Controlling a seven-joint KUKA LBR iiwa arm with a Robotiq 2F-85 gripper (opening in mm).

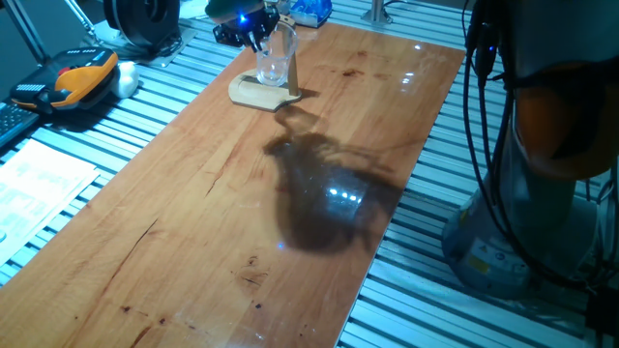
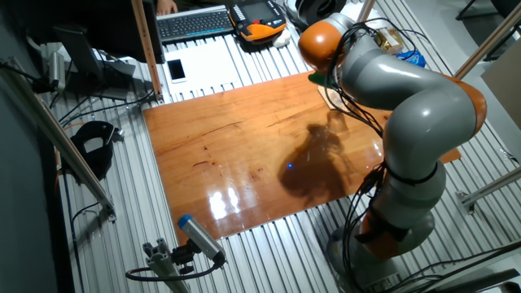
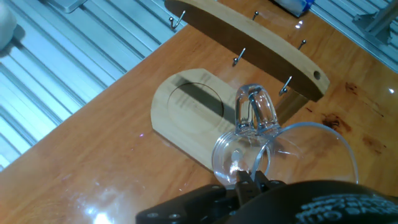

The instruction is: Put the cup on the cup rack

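The claw (image 3: 249, 180) is pinched shut on the rim of the cup (image 3: 261, 146), at the bottom middle of the hand view. The cup is glass, so you can see right through it. It hangs in the air just above the cup rack (image 3: 249, 46), with its handle (image 3: 255, 112) pointing up the picture toward the rack's post. In one fixed view, the cup (image 1: 276, 58) is near the top, a bit left of the middle, right over the rack's flat wooden base (image 1: 261, 94). The base sits on the brown bench (image 1: 290, 222). The post has little metal hooks (image 3: 240, 57) sticking out of it (they are very thin and hard to see). I think the carrying step is nearly done and the hanging step is on now. Next, the handle's loop should slide over one hook, so the cup must be lined up with care. Then the claw can open slowly. If the loop misses the hook, the cup could drop onto the base. In the other fixed view, the big grey arm (image 2: 407, 106) hides the cup.
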